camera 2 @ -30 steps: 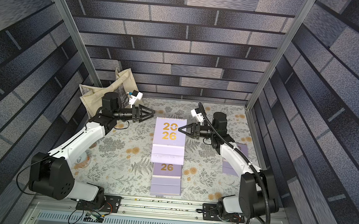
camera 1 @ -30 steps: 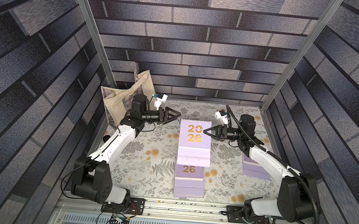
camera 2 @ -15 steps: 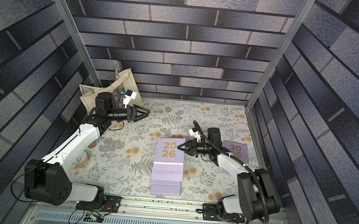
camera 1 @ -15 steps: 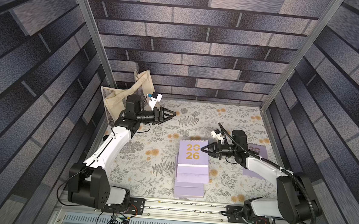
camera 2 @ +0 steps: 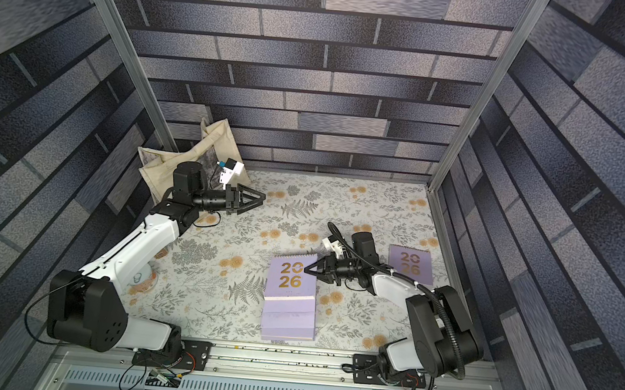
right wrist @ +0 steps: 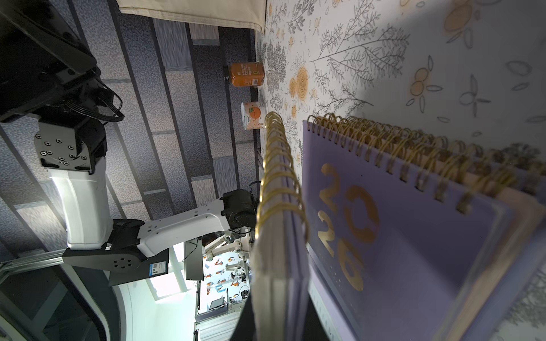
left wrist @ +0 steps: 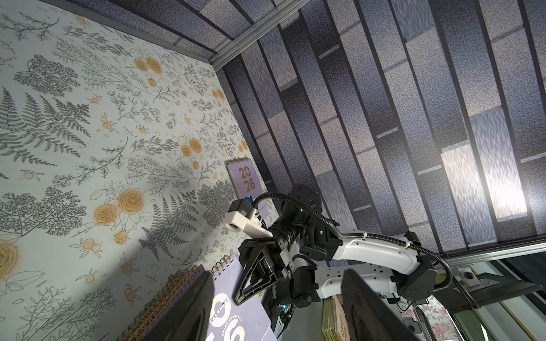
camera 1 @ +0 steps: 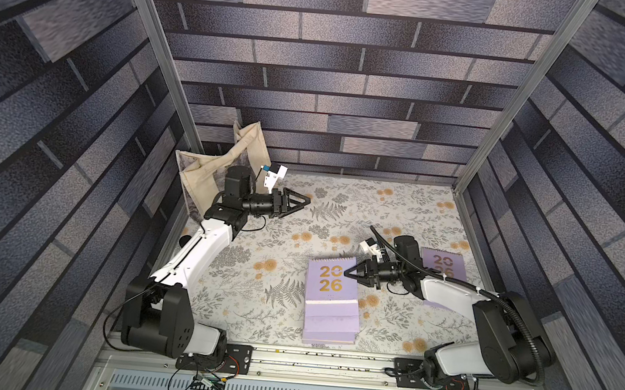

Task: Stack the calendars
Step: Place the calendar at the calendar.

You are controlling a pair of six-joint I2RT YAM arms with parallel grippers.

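Presently pinching calendar (camera 1: 328, 282) with right gripper (camera 1: 347, 274), over stack (camera 1: 330, 323) at 6 o'clock; holding left gripper (camera 1: 304, 202) wide apart, empty, at 10 o'clock near tote (camera 1: 204, 175).

Right gripper (camera 2: 306, 269) pinching a flat lavender spiral-bound calendar (camera 2: 290, 281)
Its cover (gold "20 26") overlaps a lavender calendar stack (camera 2: 288, 321); another lavender calendar (camera 2: 411, 266) rests apart on the floral-patterned table (camera 2: 217, 292).
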